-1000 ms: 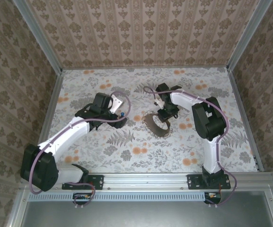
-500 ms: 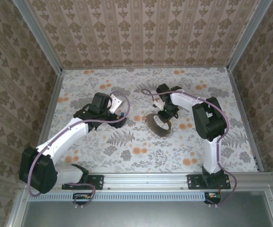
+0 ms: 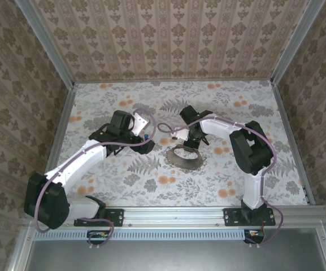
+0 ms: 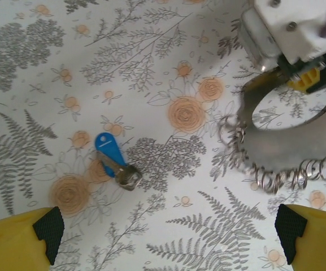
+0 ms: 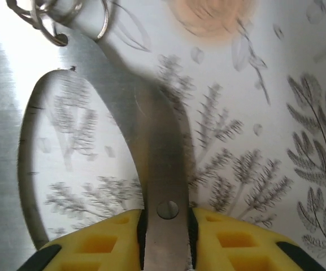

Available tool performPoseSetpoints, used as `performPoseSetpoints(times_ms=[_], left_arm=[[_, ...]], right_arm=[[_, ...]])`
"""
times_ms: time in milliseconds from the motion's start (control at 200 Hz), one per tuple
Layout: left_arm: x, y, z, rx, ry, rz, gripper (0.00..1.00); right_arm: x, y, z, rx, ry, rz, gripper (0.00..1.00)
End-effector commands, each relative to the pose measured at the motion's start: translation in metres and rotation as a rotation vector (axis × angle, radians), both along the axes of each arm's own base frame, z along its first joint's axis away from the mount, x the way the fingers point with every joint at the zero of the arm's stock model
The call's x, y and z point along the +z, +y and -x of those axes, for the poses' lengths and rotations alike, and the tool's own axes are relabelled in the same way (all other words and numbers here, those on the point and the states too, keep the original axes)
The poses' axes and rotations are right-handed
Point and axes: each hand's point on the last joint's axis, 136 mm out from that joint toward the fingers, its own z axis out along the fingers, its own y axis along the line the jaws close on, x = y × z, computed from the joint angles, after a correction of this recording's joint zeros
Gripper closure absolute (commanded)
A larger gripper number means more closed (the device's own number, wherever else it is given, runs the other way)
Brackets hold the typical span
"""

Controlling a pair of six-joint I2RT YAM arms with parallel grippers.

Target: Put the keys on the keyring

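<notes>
A tiny key (image 4: 111, 151) with a bright blue head and a short metal blade lies flat on the floral tabletop; from above the key (image 3: 145, 136) is a blue speck beside my left gripper (image 3: 142, 140). My left gripper (image 4: 168, 240) hovers over it, open, with nothing between the yellow fingers (image 4: 21, 245). The keyring (image 3: 183, 156) is a grey metal band bent into an oval loop, with small wire rings (image 4: 273, 179) along its edge. My right gripper (image 5: 165, 226) is shut on the keyring's band (image 5: 154, 141), and the right gripper (image 3: 188, 139) stands at the loop's far edge.
The tabletop (image 3: 168, 186) is a white cloth printed with grey ferns and orange flowers. Patterned walls (image 3: 174, 39) enclose it at the back and both sides. The two grippers are about a gripper's width apart mid-table. In the left wrist view, the right gripper's white body (image 4: 287, 28) sits top right.
My right gripper has shut on the keyring band and shifted left and slightly nearer, dragging the loop with it. The left arm and the key have stayed put.
</notes>
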Motion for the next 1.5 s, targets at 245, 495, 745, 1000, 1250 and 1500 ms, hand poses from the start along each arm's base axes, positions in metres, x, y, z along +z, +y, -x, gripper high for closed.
performPoseSetpoints(times_ms=[245,495,745,1000,1250,1500], left_arm=[[-0.005,-0.029,0.01,0.005,0.16,0.212,0.11],[-0.037,-0.057,0.021,0.004,0.287,0.232,0.23],[-0.032,-0.066,0.016,0.026,0.26,0.267,0.24],[-0.023,-0.058,0.014,0.055,0.207,0.271,0.26],[-0.023,-0.047,0.016,0.084,0.167,0.256,0.28],[-0.026,-0.043,0.017,0.109,0.159,0.268,0.31]], right_arm=[[0.085,-0.015,-0.016,-0.585,-0.193,-0.227,0.55],[0.06,-0.056,0.039,-1.363,0.112,-0.265,0.59],[0.043,-0.074,0.065,-1.717,0.207,-0.238,0.6],[0.024,-0.058,0.053,-1.883,0.322,-0.195,0.64],[0.008,-0.05,0.042,-1.904,0.34,-0.153,0.63],[0.001,-0.051,0.044,-1.846,0.338,-0.035,0.64]])
